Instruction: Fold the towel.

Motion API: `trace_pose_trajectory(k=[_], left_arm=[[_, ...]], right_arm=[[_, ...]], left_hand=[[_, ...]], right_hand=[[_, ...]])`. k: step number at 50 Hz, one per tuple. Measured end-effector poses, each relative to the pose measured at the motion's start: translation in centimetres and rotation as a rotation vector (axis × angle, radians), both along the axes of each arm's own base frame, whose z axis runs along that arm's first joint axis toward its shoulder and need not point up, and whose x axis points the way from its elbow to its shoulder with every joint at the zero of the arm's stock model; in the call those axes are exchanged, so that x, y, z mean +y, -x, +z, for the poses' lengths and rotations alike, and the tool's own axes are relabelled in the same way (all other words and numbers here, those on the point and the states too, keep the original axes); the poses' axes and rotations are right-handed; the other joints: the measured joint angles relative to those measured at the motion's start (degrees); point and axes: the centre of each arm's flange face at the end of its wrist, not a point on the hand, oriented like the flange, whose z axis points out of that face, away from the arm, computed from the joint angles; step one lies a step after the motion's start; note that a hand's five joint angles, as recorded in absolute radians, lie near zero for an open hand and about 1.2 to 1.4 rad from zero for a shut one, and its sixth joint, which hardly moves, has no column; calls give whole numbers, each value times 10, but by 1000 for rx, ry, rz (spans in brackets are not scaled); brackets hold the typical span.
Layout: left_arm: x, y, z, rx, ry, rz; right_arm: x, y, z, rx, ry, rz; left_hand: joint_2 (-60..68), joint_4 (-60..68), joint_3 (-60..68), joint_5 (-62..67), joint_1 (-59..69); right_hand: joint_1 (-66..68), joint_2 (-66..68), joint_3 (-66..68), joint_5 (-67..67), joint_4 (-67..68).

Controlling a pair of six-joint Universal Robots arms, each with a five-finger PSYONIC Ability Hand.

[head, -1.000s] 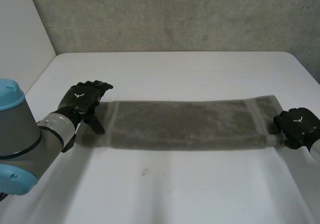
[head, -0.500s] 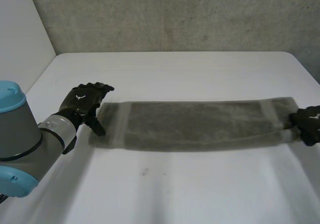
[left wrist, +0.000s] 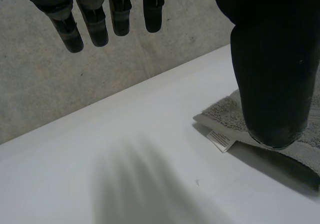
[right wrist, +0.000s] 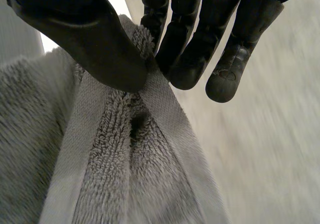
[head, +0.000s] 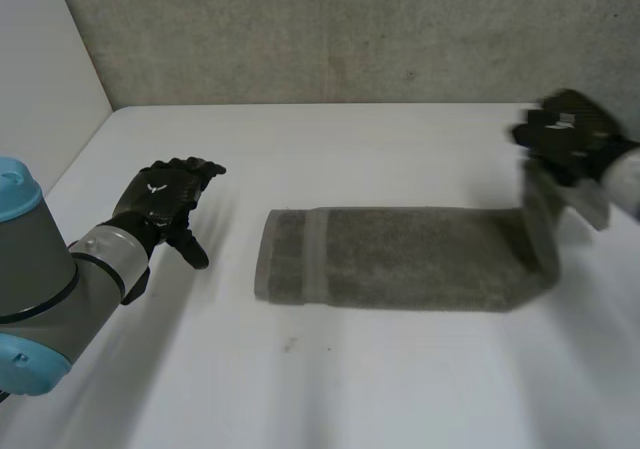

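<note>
On the right side of the table (head: 350, 389), hard to make out: the right hand (head: 562, 134) and the end of the towel (head: 410, 269) that it held were smeared in the head view, so that end's corners could not be told; the right arm (head: 625, 179) was cut off at the view's edge.
Beside the left hand (head: 165, 197), hidden: in the left wrist view its thumb (left wrist: 272, 74) covered part of the towel's corner, and whether it touched the cloth could not be told there; the print on the white tag (left wrist: 220, 140) at that corner was too small to read.
Right hand: it was raised well above the table, thumb and fingers pinching the banded hem of the towel's right end between them.
Left hand: it was low over bare table, beside the towel's left end and apart from it in the head view, fingers straight and slightly spread, holding nothing.
Towel: grey, it lay as a long strip across the table's middle, its left end flat with the band showing, its right end up off the table and hanging from the right hand.
Count: one towel, one tag, two hands.
</note>
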Motion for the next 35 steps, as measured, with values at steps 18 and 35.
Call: trace_pose_trajectory(k=[18,35], left_arm=[[0,-1,8,8,22,2],[-1,3,14,19,55,-4]], right_arm=[[158,-229,-101,79,-158,573],[159,-240,-99,60,-137,601]], left_hand=[[-2,-2,-2,0,-3],[-2,-2,-2,0,-3]], right_hand=[[1,0,0,9,0],[3,0,0,9,0]])
